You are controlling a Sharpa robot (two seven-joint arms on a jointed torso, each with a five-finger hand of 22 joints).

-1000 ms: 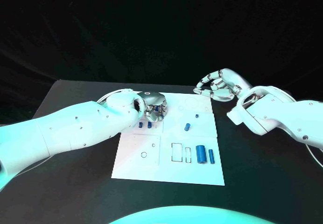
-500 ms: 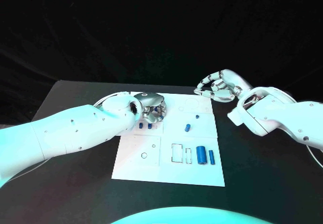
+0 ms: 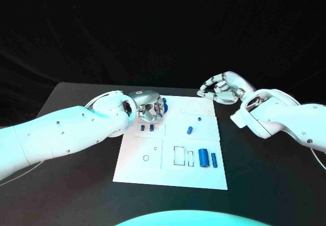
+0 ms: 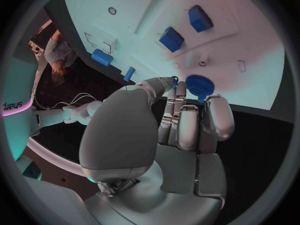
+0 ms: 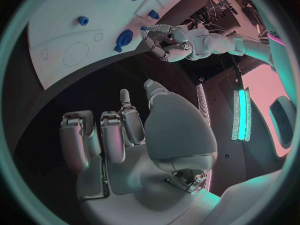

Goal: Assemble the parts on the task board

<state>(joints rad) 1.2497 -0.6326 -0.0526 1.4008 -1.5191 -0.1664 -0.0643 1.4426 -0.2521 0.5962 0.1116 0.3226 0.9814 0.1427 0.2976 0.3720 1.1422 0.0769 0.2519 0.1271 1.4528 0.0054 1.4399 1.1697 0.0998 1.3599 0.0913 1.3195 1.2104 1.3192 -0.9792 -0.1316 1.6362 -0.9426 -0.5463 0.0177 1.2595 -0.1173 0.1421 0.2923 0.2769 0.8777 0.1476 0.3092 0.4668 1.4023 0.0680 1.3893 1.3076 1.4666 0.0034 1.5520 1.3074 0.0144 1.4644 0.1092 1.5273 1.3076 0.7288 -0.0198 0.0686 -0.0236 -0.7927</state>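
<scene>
Your left hand (image 3: 150, 107) sits left of frame centre, fingers pinching something small and blue. Your right hand (image 3: 221, 88) hovers upper right of centre, fingers curled in, holding nothing.

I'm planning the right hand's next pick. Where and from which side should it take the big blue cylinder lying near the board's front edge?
Grip the big blue cylinder across its round middle, coming straight down from above. It lies flat on the white board, so its ends are hard to reach. A thinner blue rod lies close beside it, so the fingers should probably slip in carefully on that side.
</scene>
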